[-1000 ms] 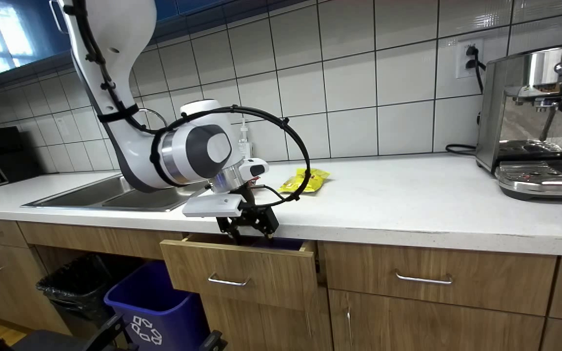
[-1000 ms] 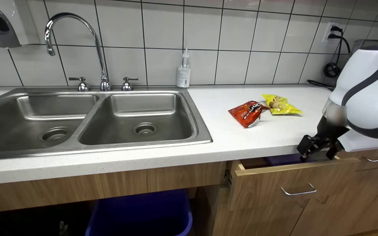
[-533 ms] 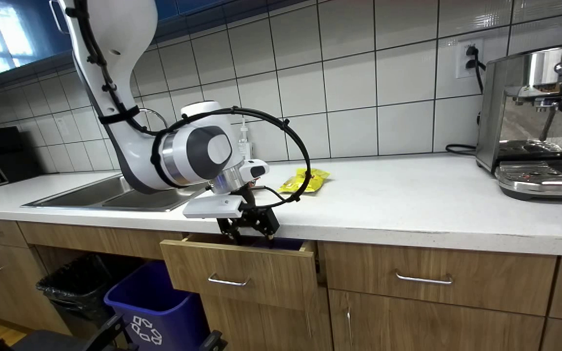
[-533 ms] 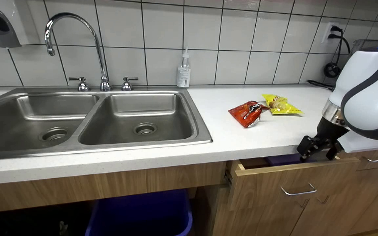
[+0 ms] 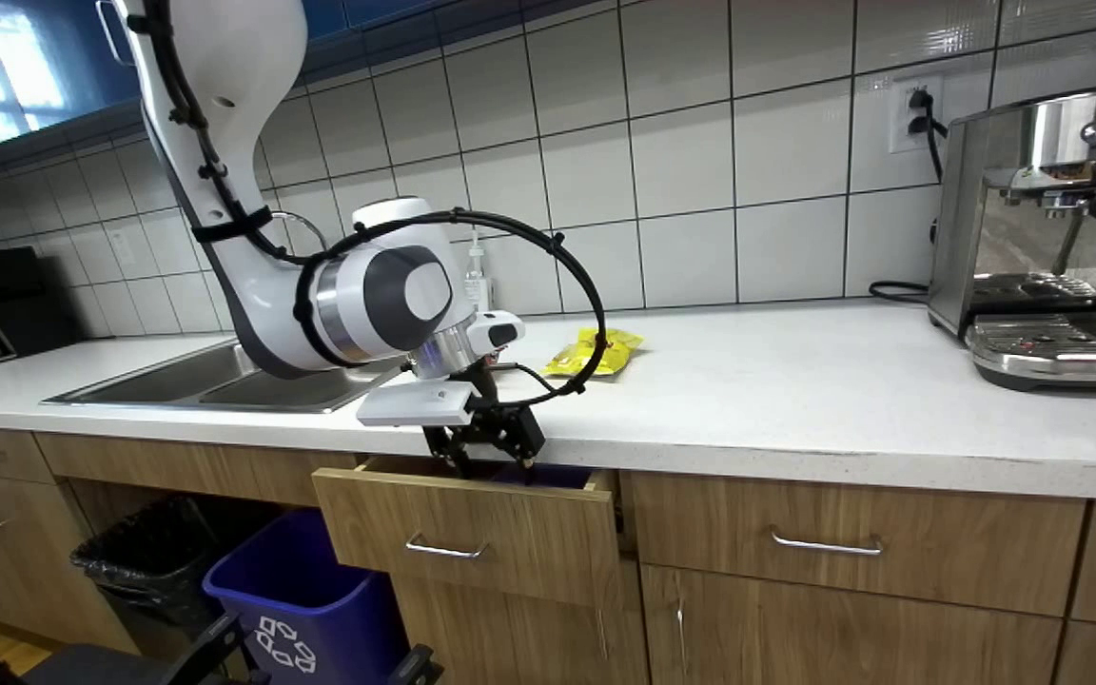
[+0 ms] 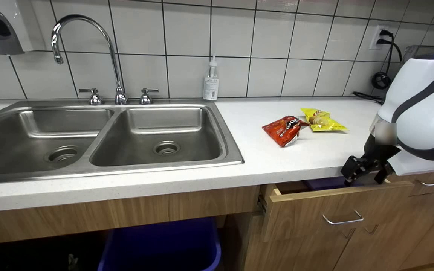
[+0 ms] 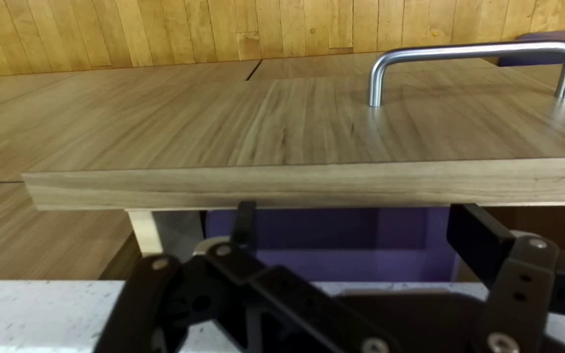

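Note:
My gripper [image 5: 495, 466] is open and empty, pointing down at the mouth of a pulled-out wooden drawer [image 5: 472, 523]. It also shows in an exterior view [image 6: 364, 182]. In the wrist view the gripper's fingertips [image 7: 355, 213] are apart, just behind the drawer front's top edge [image 7: 282, 186]; I cannot tell if they touch it. Inside the drawer lies a purple container [image 7: 341, 264], partly hidden by the fingers and counter. The drawer's silver handle [image 7: 474, 51] is on the outer face. A red snack bag [image 6: 283, 130] and a yellow snack bag [image 6: 322, 120] lie on the counter behind the gripper.
The white counter edge [image 5: 795, 461] overhangs the drawer. A double sink [image 6: 166, 128] with a faucet [image 6: 113, 56] and a soap bottle [image 6: 211, 82] stand beside it. An espresso machine [image 5: 1062, 238] is on the counter. A blue recycling bin [image 5: 320, 609] and black-lined bin [image 5: 148, 561] stand below.
The arm has dipped very slightly since one second ago. Since half a second ago nothing has visibly moved. The drawer and the bags are unchanged.

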Robot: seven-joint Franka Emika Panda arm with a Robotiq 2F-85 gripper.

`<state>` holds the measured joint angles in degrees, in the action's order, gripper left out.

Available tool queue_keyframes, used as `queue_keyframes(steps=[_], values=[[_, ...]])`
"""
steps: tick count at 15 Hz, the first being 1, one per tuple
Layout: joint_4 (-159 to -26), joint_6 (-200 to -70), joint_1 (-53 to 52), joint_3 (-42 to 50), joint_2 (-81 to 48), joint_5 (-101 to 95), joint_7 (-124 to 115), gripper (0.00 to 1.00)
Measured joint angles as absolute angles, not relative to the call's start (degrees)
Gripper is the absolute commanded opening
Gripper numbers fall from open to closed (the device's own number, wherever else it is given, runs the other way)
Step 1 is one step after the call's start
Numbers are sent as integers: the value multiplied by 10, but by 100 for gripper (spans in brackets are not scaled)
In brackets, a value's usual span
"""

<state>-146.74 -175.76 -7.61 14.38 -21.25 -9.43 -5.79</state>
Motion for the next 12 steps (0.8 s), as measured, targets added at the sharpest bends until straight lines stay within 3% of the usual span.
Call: queue_keyframes(steps=[12], values=[[-1487,-1760,-76,145,-202,-94,-58,100]])
